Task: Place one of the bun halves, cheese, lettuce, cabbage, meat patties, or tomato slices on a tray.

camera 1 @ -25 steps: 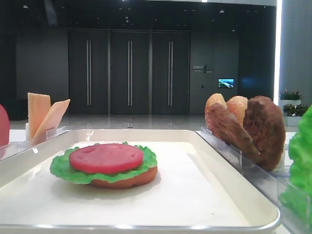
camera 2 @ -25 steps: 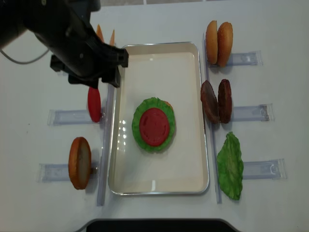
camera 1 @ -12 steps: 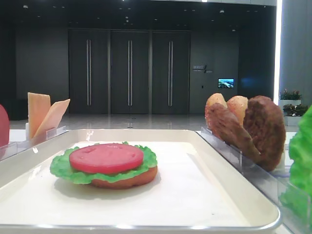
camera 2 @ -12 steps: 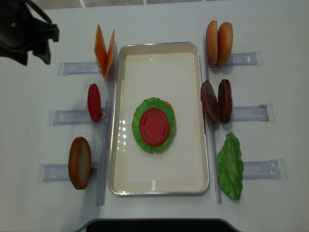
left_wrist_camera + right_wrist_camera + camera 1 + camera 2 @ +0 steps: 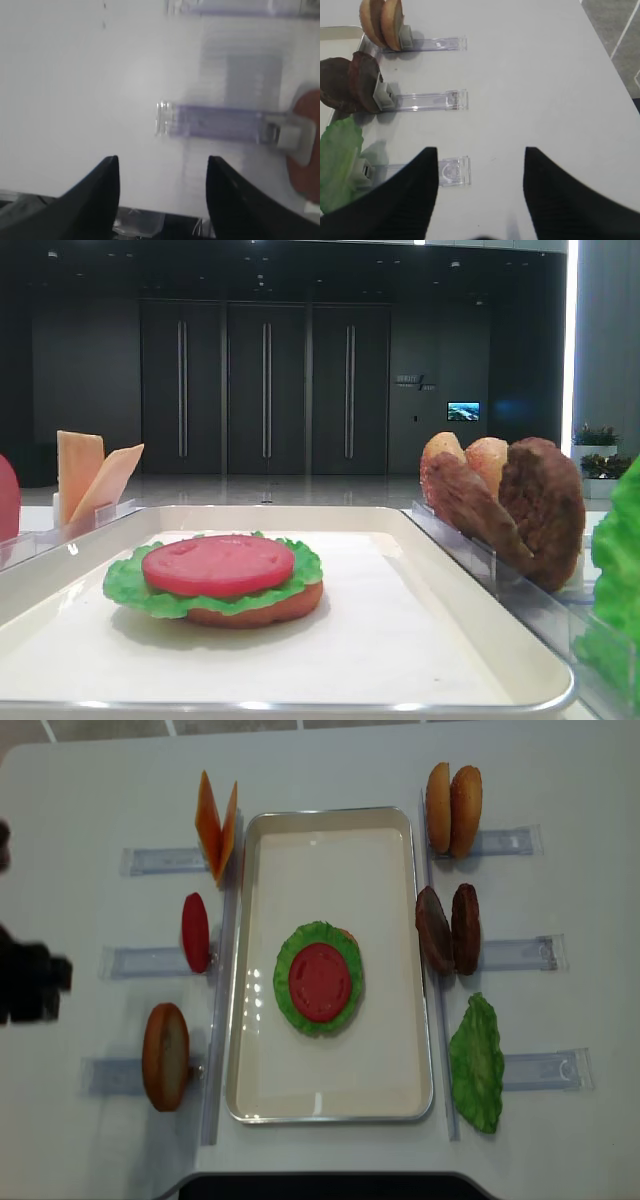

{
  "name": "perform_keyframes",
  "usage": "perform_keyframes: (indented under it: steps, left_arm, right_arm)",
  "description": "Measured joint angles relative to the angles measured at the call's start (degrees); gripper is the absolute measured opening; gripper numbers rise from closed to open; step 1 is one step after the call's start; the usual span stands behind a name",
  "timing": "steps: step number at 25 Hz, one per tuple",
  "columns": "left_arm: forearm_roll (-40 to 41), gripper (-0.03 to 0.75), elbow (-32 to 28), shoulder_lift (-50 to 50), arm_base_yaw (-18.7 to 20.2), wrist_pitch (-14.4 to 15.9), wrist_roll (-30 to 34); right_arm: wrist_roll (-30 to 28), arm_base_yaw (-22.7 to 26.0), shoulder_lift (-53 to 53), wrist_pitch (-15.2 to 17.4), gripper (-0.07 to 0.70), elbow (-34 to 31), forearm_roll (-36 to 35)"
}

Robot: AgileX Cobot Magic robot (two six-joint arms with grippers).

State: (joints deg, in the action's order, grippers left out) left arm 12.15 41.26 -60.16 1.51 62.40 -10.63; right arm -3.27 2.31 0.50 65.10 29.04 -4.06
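Note:
The cream tray (image 5: 330, 870) holds a stack in its middle: a bun half (image 5: 260, 612), a lettuce leaf (image 5: 288, 1005) on it, and a tomato slice (image 5: 319, 979) on top. My left gripper (image 5: 162, 160) is open and empty over bare table, far left of the tray, a dark blur at the left edge (image 5: 30, 982). A clear rack (image 5: 215, 127) with a bun half (image 5: 305, 145) lies ahead of it. My right gripper (image 5: 481, 150) is open and empty over the table, right of the racks with lettuce (image 5: 337, 160) and meat patties (image 5: 350, 85).
Left of the tray, clear racks hold cheese slices (image 5: 217, 825), a tomato slice (image 5: 195, 932) and a bun half (image 5: 165, 1056). Right of it stand two bun halves (image 5: 452, 808), two patties (image 5: 449, 928) and a lettuce leaf (image 5: 477, 1062).
My left arm has pulled away from beside the tray's left rim, out to the table's left edge and toward the front. The stack on the tray has not moved.

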Motion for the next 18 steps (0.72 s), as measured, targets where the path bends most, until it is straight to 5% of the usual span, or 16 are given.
perform_keyframes:
  steps: [6, 18]
  left_arm:
    - [-3.13, 0.419, -13.24, 16.2, 0.0, -0.95, 0.81]
    - [-12.15, 0.381, -14.22, 42.56, 0.0, -0.21, 12.57]
  right_arm:
    - [0.0, 0.0, 0.0, 0.0, 0.369, 0.0, 0.0]
    - [0.0, 0.0, 0.0, 0.0, 0.369, 0.0, 0.0]
